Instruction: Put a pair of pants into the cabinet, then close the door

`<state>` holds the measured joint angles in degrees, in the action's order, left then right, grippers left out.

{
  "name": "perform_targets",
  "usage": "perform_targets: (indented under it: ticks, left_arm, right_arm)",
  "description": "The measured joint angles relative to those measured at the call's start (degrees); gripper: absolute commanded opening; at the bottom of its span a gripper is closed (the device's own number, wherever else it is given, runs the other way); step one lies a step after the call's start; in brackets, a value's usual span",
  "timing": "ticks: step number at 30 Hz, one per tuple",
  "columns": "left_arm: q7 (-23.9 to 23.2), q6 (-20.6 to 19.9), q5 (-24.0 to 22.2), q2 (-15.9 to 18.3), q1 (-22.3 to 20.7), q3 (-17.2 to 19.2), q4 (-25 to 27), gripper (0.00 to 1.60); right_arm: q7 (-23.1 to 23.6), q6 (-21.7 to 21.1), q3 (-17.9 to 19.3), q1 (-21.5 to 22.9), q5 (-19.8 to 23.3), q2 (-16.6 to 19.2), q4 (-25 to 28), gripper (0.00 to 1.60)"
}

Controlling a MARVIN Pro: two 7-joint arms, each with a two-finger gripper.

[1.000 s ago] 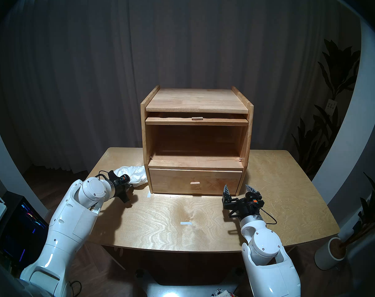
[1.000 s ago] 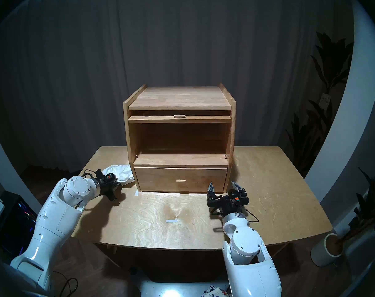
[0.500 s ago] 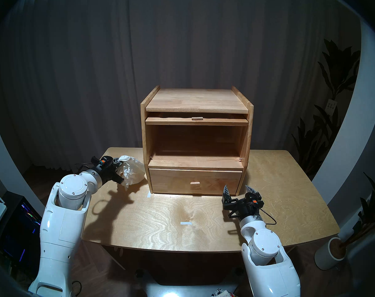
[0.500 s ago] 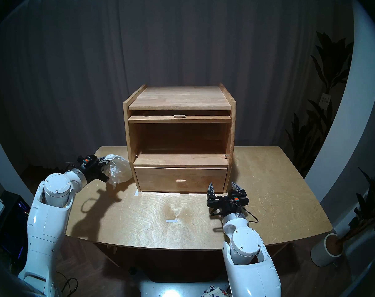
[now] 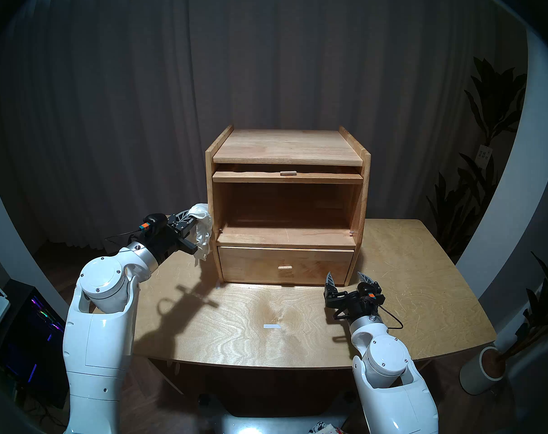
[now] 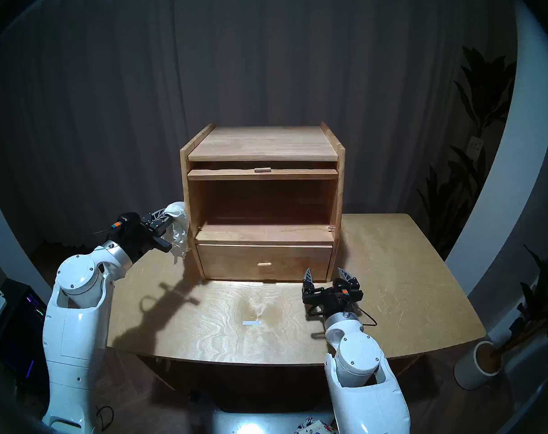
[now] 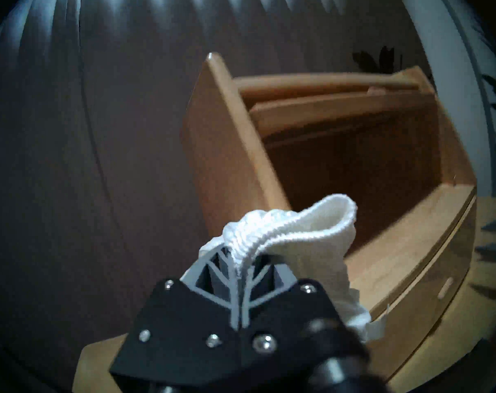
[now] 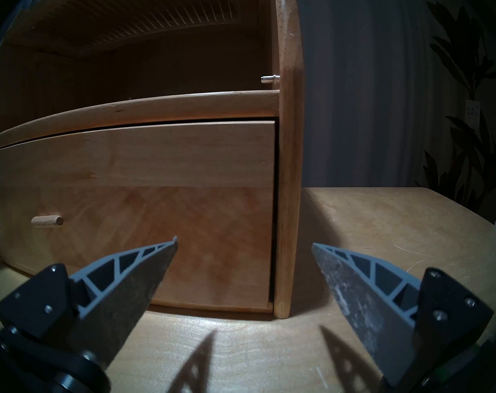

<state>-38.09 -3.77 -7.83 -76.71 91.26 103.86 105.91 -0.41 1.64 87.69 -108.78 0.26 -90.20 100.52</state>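
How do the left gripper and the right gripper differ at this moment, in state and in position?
The left gripper has its jaws shut on the small white crumpled fabric pants; the right gripper stands open and empty. The left is raised beside the light-brown wooden cabinet, at the height of its open upper compartment; the right sits low over the pale wooden table, before the plain wooden drawer front. Both have grey ribbed fingers.
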Motion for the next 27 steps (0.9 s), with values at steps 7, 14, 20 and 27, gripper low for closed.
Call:
perform_targets:
  ticks: [7, 14, 20, 27]
  left_arm:
    - [-3.70, 1.27, -8.53, -3.05, 0.01, -1.11, 4.90, 0.00]
    - [-5.13, 0.95, -14.31, -7.20, 1.68, -6.24, 10.05, 0.00]
    - [0.40, -1.11, -11.35, -10.43, 3.86, -12.23, 12.82, 0.00]
    - [8.36, -3.19, -4.52, -12.25, 3.70, -18.29, 8.01, 0.00]
  right_arm:
    - [0.01, 0.02, 0.00, 0.11, 0.00, 0.00, -0.12, 1.60]
    - [0.02, 0.02, 0.00, 0.16, 0.00, 0.00, -0.05, 1.60]
    - [0.02, 0.03, 0.00, 0.17, 0.00, 0.00, 0.08, 1.60]
    - [0.02, 0.03, 0.00, 0.18, 0.00, 0.00, 0.08, 1.60]
